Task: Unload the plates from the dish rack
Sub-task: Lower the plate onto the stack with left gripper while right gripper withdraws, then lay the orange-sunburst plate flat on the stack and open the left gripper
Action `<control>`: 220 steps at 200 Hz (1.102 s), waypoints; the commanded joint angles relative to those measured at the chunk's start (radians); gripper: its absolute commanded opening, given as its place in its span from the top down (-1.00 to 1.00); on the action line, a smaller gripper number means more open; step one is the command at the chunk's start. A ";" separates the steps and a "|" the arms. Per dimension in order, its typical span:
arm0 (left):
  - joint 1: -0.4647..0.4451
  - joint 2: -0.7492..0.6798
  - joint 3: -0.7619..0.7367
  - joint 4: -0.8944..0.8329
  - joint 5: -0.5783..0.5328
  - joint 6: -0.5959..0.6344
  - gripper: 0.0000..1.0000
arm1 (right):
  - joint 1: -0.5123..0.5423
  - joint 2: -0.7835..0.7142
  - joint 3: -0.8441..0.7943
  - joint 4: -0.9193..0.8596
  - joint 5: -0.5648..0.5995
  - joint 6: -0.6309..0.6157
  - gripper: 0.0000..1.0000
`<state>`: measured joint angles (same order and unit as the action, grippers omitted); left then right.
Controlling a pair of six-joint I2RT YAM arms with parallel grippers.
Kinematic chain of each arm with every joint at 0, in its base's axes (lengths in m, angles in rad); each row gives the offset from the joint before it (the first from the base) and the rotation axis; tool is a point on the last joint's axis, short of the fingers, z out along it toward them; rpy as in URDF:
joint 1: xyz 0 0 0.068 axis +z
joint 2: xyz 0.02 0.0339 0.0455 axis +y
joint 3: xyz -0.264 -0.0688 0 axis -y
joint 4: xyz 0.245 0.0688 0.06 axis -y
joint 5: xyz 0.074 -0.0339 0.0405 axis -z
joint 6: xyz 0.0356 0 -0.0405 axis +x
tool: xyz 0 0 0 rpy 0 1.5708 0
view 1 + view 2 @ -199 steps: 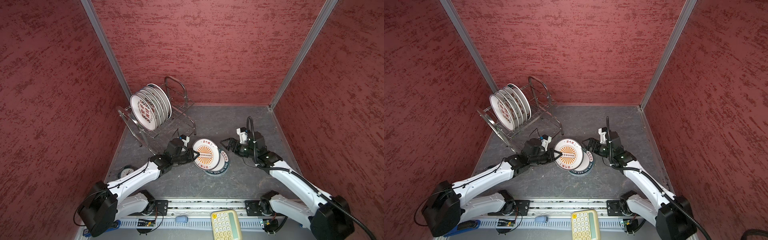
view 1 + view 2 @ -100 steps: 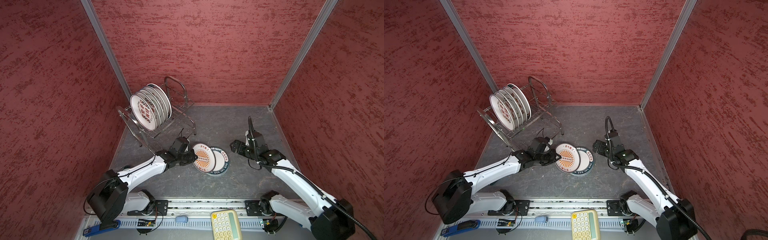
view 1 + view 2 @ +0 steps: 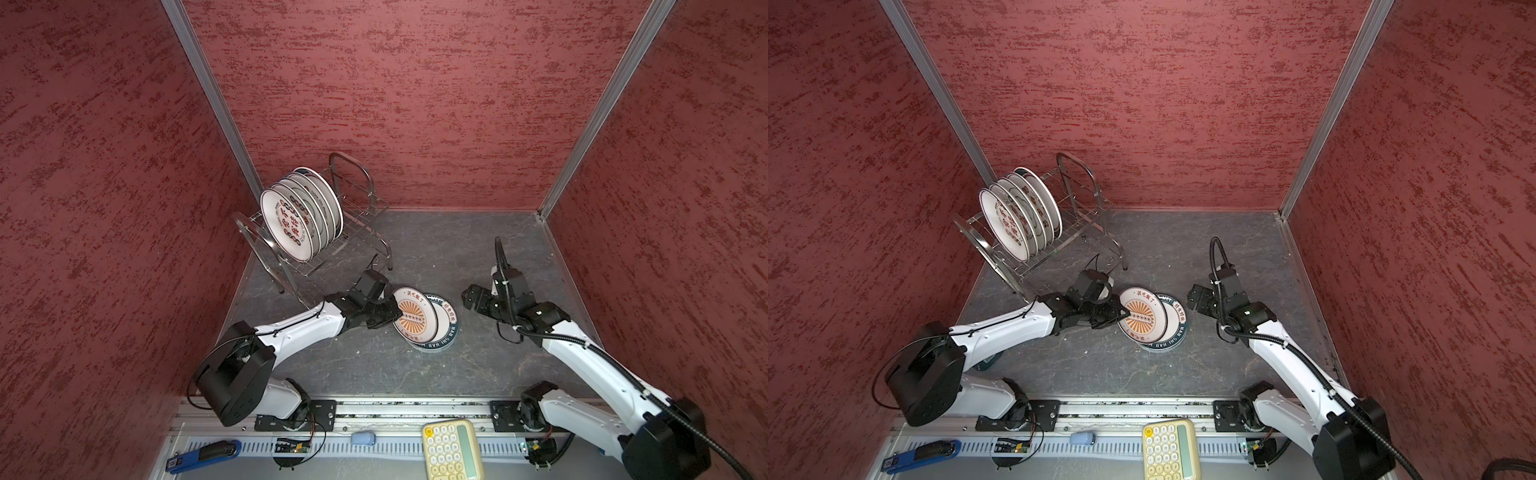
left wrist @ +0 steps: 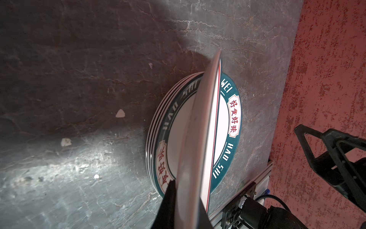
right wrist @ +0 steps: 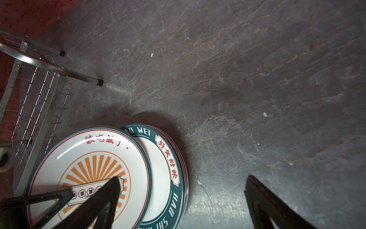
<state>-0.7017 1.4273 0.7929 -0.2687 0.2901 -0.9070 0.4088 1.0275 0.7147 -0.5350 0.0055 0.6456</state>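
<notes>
Plates [image 3: 291,224]: a row stands on edge in the upper tier of the dish rack [image 3: 363,216]; a flat teal-rimmed stack [image 3: 448,328] lies on the desk [image 3: 436,257] just off a leg of the rack. Sunburst plate [image 3: 415,318] leans tilted on that stack, its rack-side rim pinched in the left end effector [image 3: 392,311]. Right end effector [image 3: 471,297] hangs empty past the stack, away from the rack, jaws wide apart.
</notes>
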 commanded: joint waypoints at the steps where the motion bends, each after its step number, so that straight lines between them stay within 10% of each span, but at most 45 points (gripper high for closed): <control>1: -0.018 0.041 0.031 -0.046 0.008 -0.006 0.64 | -0.005 -0.027 -0.012 0.015 0.022 -0.009 -0.98; 220: -0.107 0.278 0.282 -0.344 -0.115 0.010 -0.25 | -0.006 -0.041 -0.049 0.041 0.027 -0.029 -0.98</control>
<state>-0.8028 1.6901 1.0424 -0.5518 0.2199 -0.9066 0.4084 0.9901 0.6746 -0.5209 0.0059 0.6273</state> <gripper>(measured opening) 0.609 0.989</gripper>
